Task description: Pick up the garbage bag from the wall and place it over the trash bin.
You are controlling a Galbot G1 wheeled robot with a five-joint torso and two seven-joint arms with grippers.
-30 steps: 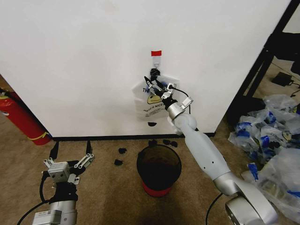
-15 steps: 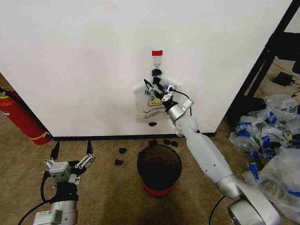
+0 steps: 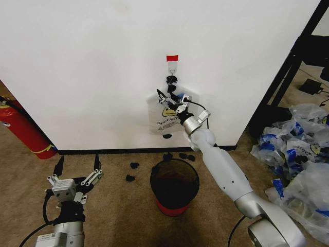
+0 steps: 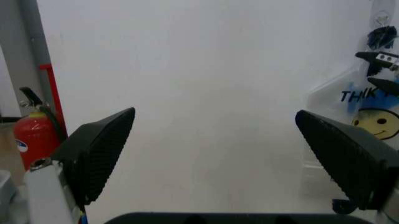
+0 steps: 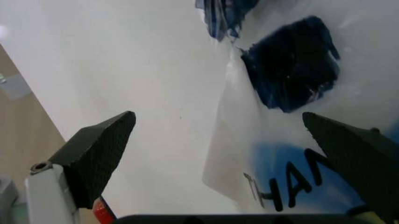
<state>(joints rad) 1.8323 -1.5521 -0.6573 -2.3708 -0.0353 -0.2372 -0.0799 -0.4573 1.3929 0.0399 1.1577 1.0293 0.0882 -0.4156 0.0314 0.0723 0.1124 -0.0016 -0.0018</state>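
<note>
The garbage bag (image 3: 165,112), a thin translucent white plastic sack printed with black lettering over a blue patch and a yellow smiley face, hangs flat against the wall (image 3: 92,67) from a small hook (image 3: 172,66) under a strip of red tape (image 3: 172,57), its dark bunched handles gathered just below the hook. Since a second ago the right gripper (image 3: 169,98) has sunk slightly, staying near the bag's upper part beside the handles; bag, hook and bin have not shifted. Its black fingers stand spread wide at the bag's upper corner and grasp nothing; in the right wrist view the two ribbed black fingertips (image 5: 100,154) frame the glossy, creased plastic and the dark handle knot (image 5: 290,70). The wall is a smooth matte white panel with a black baseboard (image 3: 128,151). Directly below the bag, a round dark mesh-sided trash bin (image 3: 174,186) with a red base stands on brown carpet (image 3: 118,206), with small black scraps (image 3: 132,172) scattered between it and the baseboard. The left gripper (image 3: 77,165) waits low at the robot's left, fingers parted and empty, pointed at the wall. A red fire extinguisher (image 3: 23,131) leans at far left; a heap of clear-and-blue plastic bags (image 3: 298,154) lies at right.
</note>
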